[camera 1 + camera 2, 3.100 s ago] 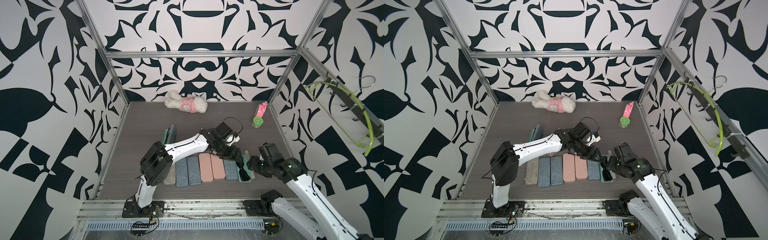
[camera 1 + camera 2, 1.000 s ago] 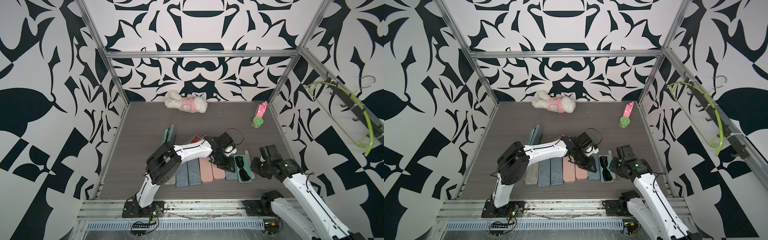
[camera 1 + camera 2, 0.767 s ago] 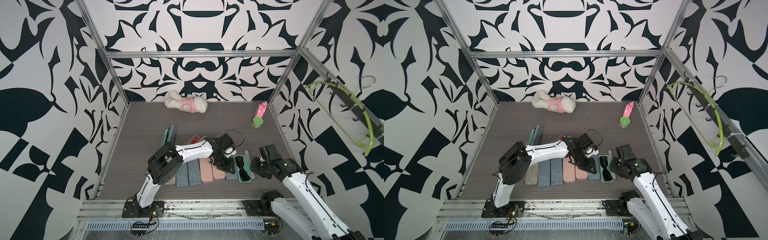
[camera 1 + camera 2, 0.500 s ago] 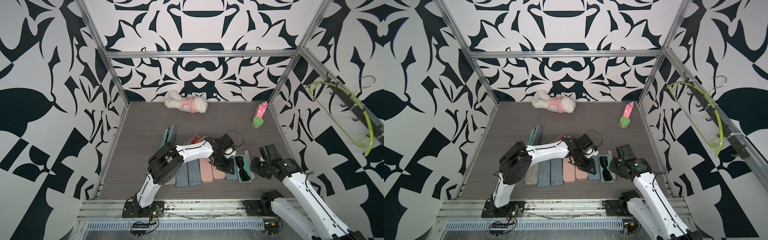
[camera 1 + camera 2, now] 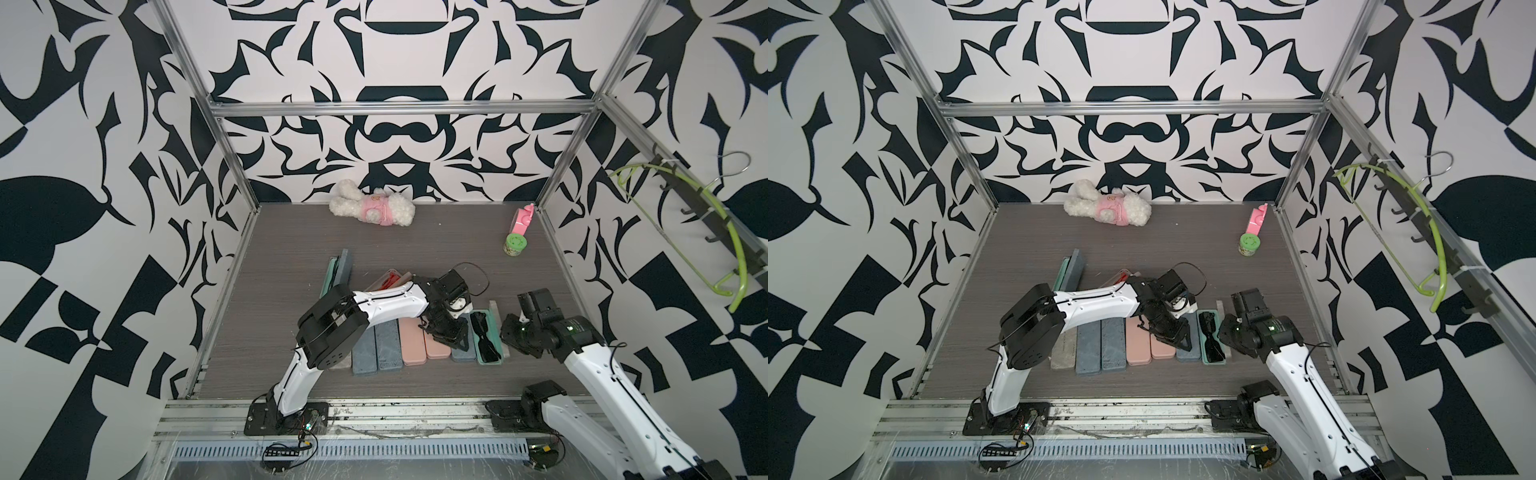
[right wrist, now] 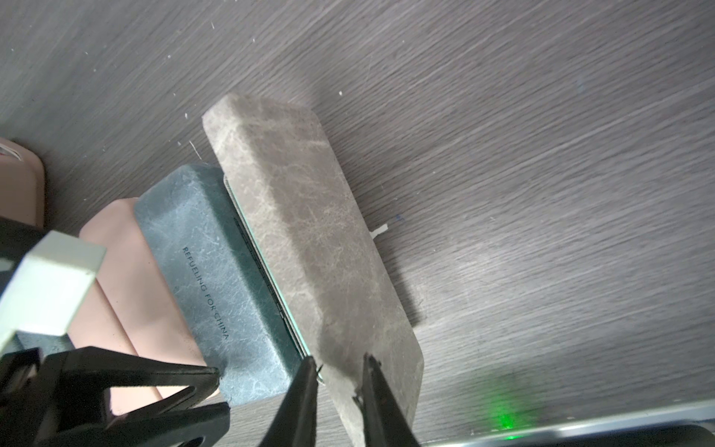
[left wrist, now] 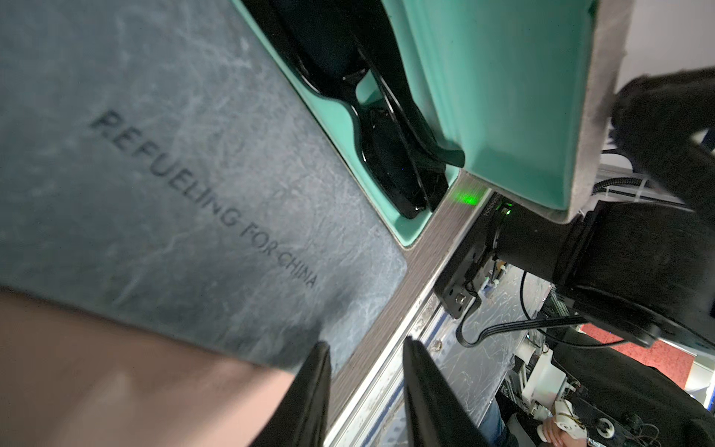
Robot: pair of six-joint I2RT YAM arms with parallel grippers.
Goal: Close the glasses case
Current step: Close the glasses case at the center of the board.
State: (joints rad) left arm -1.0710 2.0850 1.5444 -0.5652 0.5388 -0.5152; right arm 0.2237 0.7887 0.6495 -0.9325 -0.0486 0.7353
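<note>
Setting: we are looking into a black-and-white patterned booth, where a dark wood-grain counter (image 5: 291, 257) is carrying a row of cases.
Left claw: the left claw (image 7: 365, 342) is hovering over the blue-grey case (image 7: 174, 174), jaws slightly parted, gripping nothing.
Glasses case: the glasses case (image 5: 489, 360) is lying at the row's right end, touching that blue-grey case. Its tray is open with sunglasses (image 5: 484, 336) inside, and its long axis is running front to back.
Lid: the lid (image 6: 309, 232) is standing nearly upright along the tray's right edge.
Right claw: the right claw (image 6: 339, 360) is just to the right of the lid, pinching nothing.
Next move: we are judging that the lid needs swinging leftward, down over the tray, and the right claw is the nearer one.

Open teal case (image 7: 408, 230) w/ black sunglasses (image 7: 390, 170) inside, lid (image 7: 503, 96) tilted up, beside blue-grey case (image 7: 174, 174).
</note>
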